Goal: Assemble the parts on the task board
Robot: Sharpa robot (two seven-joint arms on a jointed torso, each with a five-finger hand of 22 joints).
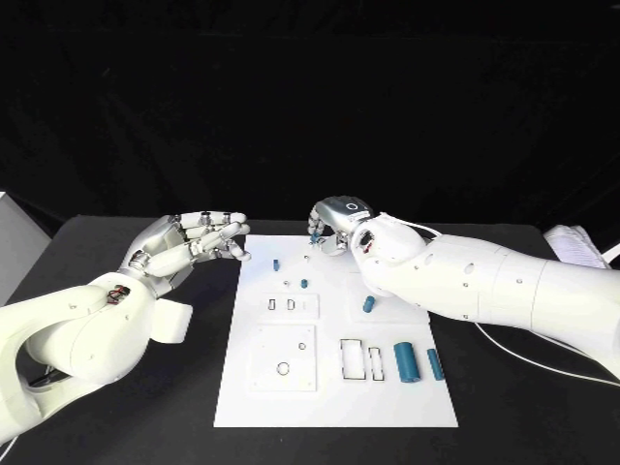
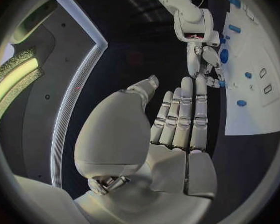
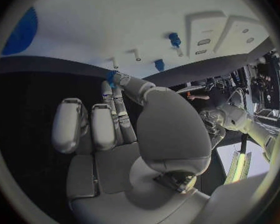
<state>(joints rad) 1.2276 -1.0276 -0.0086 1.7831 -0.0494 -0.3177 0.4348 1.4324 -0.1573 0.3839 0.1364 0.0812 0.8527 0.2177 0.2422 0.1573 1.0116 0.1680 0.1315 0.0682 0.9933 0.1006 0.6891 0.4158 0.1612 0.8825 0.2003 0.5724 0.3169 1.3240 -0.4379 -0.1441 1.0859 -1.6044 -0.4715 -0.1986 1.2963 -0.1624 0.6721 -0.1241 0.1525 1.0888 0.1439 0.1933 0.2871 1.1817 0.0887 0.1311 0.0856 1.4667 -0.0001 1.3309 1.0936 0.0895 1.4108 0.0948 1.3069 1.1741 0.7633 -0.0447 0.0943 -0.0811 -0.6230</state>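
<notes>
Right robot hand (image 1: 342,225) pinches blue part (image 1: 315,238) over task board (image 1: 335,407).

Look at the right hand (image 1: 341,221) in the head view: its fingers curl down over the far edge of the task board (image 1: 335,407), and you cannot see the board surface beneath them. A small blue part (image 1: 315,237) peeks out at the fingertips, most of it covered; the right wrist view shows it pinched, yet its shape stays too small to make out. The right forearm hides the board's right edge near the middle. In the right wrist view, a large blue part (image 3: 20,32) is cut off by the circle's rim. The board's slots are too small for you to tell their depth.
</notes>
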